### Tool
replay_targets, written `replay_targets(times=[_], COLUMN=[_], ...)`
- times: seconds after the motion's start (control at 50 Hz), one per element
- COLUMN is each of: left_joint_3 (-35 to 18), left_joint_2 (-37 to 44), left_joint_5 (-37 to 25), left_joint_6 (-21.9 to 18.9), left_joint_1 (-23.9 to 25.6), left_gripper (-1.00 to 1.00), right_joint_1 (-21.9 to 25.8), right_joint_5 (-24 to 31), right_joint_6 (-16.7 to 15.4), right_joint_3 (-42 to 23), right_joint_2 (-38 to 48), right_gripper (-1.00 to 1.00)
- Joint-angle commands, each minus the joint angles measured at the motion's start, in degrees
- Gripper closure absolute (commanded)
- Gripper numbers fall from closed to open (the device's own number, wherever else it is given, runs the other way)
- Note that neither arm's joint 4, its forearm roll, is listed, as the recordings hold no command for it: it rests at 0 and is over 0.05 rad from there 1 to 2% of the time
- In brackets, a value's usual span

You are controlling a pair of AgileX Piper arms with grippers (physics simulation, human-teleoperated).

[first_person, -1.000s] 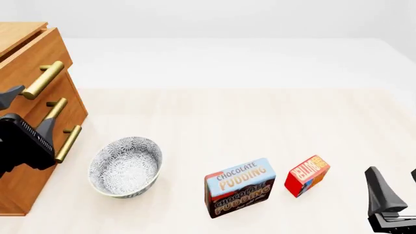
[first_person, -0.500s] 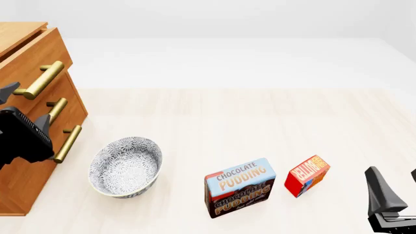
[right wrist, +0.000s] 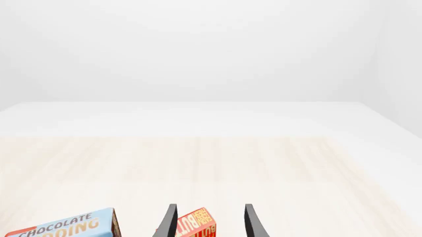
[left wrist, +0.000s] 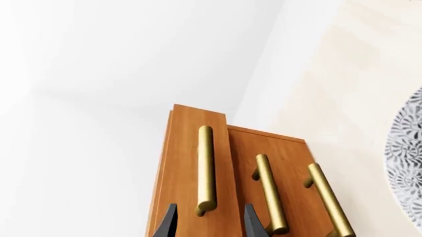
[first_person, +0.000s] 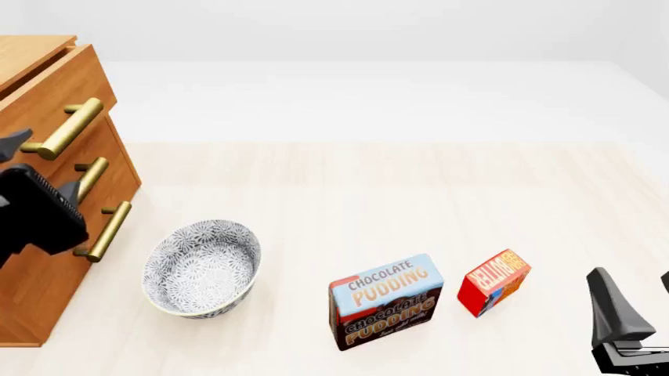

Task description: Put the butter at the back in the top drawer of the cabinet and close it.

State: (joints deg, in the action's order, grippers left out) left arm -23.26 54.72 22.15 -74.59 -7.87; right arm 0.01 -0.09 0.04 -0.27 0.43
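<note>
The butter [first_person: 493,280], a small red and orange box, lies at the front right of the table beside the pudding box. It also shows low in the right wrist view as the butter [right wrist: 195,225], ahead of my open right gripper [right wrist: 209,222]. From the front, the right gripper [first_person: 635,294] hangs to the right of the butter and holds nothing. The cabinet [first_person: 31,290] stands at the far left. Its top drawer [left wrist: 182,168] sits slightly proud of the two lower fronts. My left gripper [left wrist: 208,224] is open, and the near end of the top brass handle [left wrist: 205,168] lies between its fingers.
A patterned grey bowl [first_person: 200,268] sits just right of the cabinet, below the lowest handle [first_person: 108,231]. The blue and brown Chocolate Pudding box [first_person: 385,300] stands between the bowl and the butter. The table's far edge runs behind the pale wood surface.
My left gripper has risen only slightly, staying at the top handle's end. The right arm, the boxes and the bowl have not moved.
</note>
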Motion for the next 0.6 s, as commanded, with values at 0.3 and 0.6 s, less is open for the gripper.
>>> replay_targets(times=[0.3, 0.6], left_joint_3=[-1.7, -2.6], left_joint_2=[3.0, 5.2], left_joint_5=[0.5, 1.3], left_joint_6=[0.9, 1.4], left_joint_1=[0.2, -0.4], left_gripper=[-1.00, -1.00], right_joint_1=[0.0, 0.0], right_joint_5=[0.0, 0.0], right_joint_6=[0.0, 0.0], right_joint_3=[0.0, 0.0], right_joint_2=[0.0, 0.0], right_gripper=[-1.00, -1.00])
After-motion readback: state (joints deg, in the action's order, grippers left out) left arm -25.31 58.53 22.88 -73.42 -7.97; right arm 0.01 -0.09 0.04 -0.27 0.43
